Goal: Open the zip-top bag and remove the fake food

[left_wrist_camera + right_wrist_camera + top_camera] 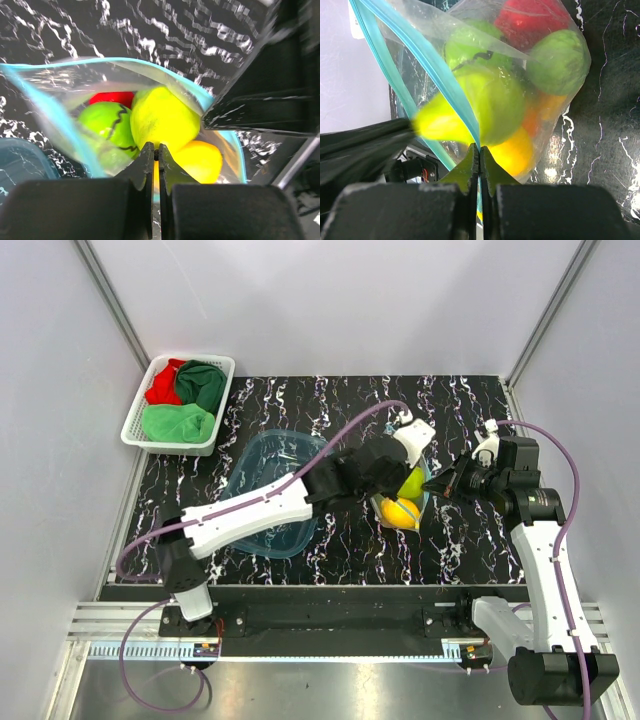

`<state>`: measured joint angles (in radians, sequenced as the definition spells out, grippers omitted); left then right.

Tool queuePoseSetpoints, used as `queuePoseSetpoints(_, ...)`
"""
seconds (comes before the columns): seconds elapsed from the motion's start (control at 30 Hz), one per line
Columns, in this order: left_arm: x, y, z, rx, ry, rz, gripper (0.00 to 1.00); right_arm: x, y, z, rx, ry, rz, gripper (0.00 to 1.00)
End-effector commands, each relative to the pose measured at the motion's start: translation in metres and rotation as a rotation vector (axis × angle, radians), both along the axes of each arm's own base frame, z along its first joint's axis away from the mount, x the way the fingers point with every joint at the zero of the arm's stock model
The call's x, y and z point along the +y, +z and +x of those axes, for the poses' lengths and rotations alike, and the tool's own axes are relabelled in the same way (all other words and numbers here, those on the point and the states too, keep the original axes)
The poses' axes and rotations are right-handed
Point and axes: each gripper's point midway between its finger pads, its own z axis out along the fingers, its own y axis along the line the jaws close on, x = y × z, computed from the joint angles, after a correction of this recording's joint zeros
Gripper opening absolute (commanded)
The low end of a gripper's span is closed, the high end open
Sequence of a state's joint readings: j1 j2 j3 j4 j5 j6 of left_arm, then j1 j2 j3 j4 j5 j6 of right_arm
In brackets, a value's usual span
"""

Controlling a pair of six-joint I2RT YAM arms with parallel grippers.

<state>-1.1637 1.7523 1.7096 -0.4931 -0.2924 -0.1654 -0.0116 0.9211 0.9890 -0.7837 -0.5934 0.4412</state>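
The zip-top bag point(400, 502) lies between both arms, a clear pouch with a teal strip point(427, 60), its mouth spread open point(150, 65). Inside is the fake food: a red piece point(112, 97), a green one point(105, 122), a yellow-green one point(160, 117) and a yellow one point(200, 160). My left gripper point(156, 149) is shut, with the tip of the yellow-green piece pinched between its fingers. Opposite it, my right gripper point(479, 148) is shut on the teal strip of one lip. In the top view the left gripper point(403, 483) and the right gripper point(441, 485) flank the bag.
A translucent blue tub point(268, 490) sits just left of the bag, under the left arm, and its corner shows in the left wrist view point(20, 162). A white basket point(135, 418) with red and green cloths stands at the back left.
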Motion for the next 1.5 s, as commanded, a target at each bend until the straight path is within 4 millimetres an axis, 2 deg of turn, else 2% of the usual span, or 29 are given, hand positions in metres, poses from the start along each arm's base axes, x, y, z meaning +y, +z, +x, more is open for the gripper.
queuePoseSetpoints(0.0,0.017,0.084,-0.005,-0.056,0.033,-0.178,0.00,0.000,0.009,0.000,-0.054,0.013,-0.014,0.00)
queuePoseSetpoints(0.07,0.027,0.098,-0.010,-0.061,0.036,-0.207,0.00,0.000,0.010,0.001,-0.055,0.009,-0.017,0.00)
queuePoseSetpoints(0.13,0.035,0.104,-0.014,-0.061,0.035,-0.223,0.00,0.000,0.010,0.002,-0.054,0.008,-0.018,0.00)
queuePoseSetpoints(0.17,0.044,0.116,-0.018,-0.072,0.035,-0.250,0.00,-0.001,0.009,0.002,-0.054,0.007,-0.019,0.00)
queuePoseSetpoints(0.23,0.055,0.116,-0.020,-0.077,0.044,-0.249,0.00,-0.001,0.009,0.002,-0.051,0.007,-0.021,0.00)
queuePoseSetpoints(0.27,0.067,0.127,-0.023,-0.093,0.052,-0.270,0.00,-0.001,0.008,0.002,-0.051,0.004,-0.022,0.00)
queuePoseSetpoints(0.3,0.074,0.129,-0.025,-0.102,0.057,-0.269,0.00,-0.002,0.008,0.002,-0.051,0.003,-0.023,0.00)
queuePoseSetpoints(0.33,0.082,0.119,-0.023,-0.100,0.078,-0.248,0.00,-0.002,0.009,0.002,-0.052,0.002,-0.023,0.00)
queuePoseSetpoints(0.37,0.098,0.126,-0.023,-0.117,0.113,-0.254,0.00,-0.002,0.009,0.002,-0.054,0.003,-0.023,0.00)
queuePoseSetpoints(0.4,0.106,0.122,-0.022,-0.111,0.136,-0.255,0.00,-0.001,0.010,0.002,-0.056,0.005,-0.023,0.00)
queuePoseSetpoints(0.43,0.118,0.105,-0.018,-0.094,0.172,-0.217,0.00,-0.002,0.010,0.002,-0.056,0.003,-0.024,0.00)
queuePoseSetpoints(0.5,0.144,0.098,-0.015,-0.071,0.260,-0.245,0.00,-0.002,0.009,0.002,-0.054,0.003,-0.023,0.00)
queuePoseSetpoints(0.53,0.163,0.082,-0.011,-0.061,0.315,-0.222,0.00,-0.002,0.009,0.002,-0.057,0.004,-0.024,0.00)
queuePoseSetpoints(0.63,0.194,0.059,-0.006,-0.008,0.430,-0.237,0.00,-0.001,0.009,0.002,-0.058,0.005,-0.024,0.00)
queuePoseSetpoints(0.67,0.201,0.038,-0.007,0.030,0.464,-0.225,0.00,-0.001,0.009,0.002,-0.057,0.006,-0.023,0.00)
queuePoseSetpoints(0.73,0.218,0.022,-0.005,0.057,0.526,-0.221,0.00,-0.001,0.009,0.002,-0.058,0.008,-0.020,0.00)
queuePoseSetpoints(0.77,0.224,0.000,-0.007,0.093,0.564,-0.203,0.00,-0.001,0.009,0.003,-0.058,0.008,-0.020,0.00)
queuePoseSetpoints(0.83,0.232,-0.019,-0.006,0.121,0.615,-0.196,0.00,0.000,0.010,0.003,-0.055,0.011,-0.017,0.00)
queuePoseSetpoints(0.87,0.236,-0.039,-0.009,0.149,0.633,-0.169,0.00,0.000,0.010,0.003,-0.055,0.012,-0.016,0.00)
queuePoseSetpoints(1.0,0.251,-0.080,-0.013,0.190,0.713,-0.094,0.00,0.000,0.011,0.002,-0.059,0.016,-0.015,0.00)
queuePoseSetpoints(1.1,0.261,-0.098,-0.014,0.197,0.766,-0.065,0.00,0.000,0.008,0.001,-0.054,0.014,-0.016,0.00)
queuePoseSetpoints(1.3,0.261,-0.125,-0.018,0.252,0.792,-0.025,0.00,0.001,0.008,0.000,-0.055,0.016,-0.013,0.00)
queuePoseSetpoints(1.33,0.261,-0.132,-0.021,0.267,0.792,-0.005,0.16,0.001,0.008,0.000,-0.055,0.016,-0.013,0.00)
queuePoseSetpoints(1.37,0.261,-0.135,-0.022,0.280,0.802,-0.010,0.27,0.007,0.009,-0.003,-0.058,0.042,-0.012,0.00)
queuePoseSetpoints(1.47,0.260,-0.144,-0.028,0.307,0.788,-0.013,0.46,0.008,0.010,-0.003,-0.061,0.047,-0.010,0.00)
